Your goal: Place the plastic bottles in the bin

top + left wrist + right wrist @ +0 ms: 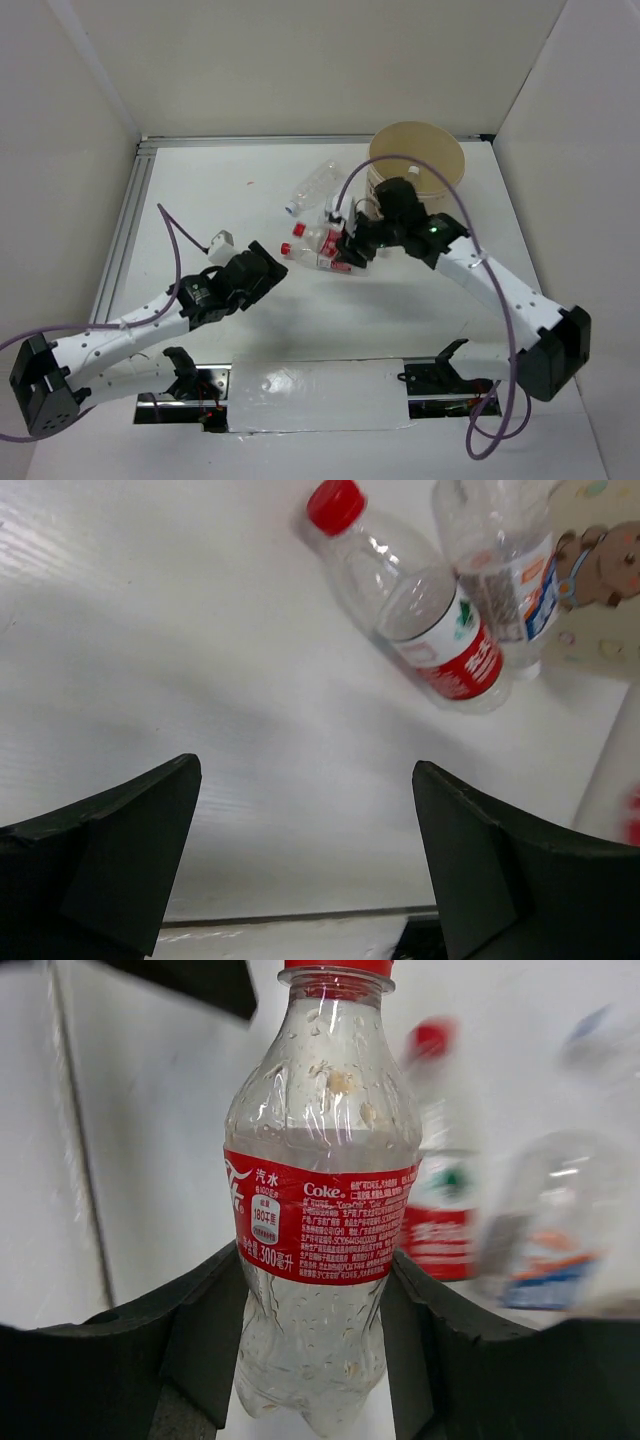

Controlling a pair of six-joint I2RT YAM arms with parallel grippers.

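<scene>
White table (220, 190) — beige bin (420, 150), pale walls (300, 60)

A clear Coke bottle (318, 1150) with a red cap and red label sits between the right gripper's (315, 1260) fingers, both against its sides. A red-capped bottle (420, 615) and a blue-labelled bottle (500, 570) lie side by side just beside the beige, round, open-topped bin (400, 150). A fourth bottle (315, 185), also clear, lies left of the bin.
</scene>
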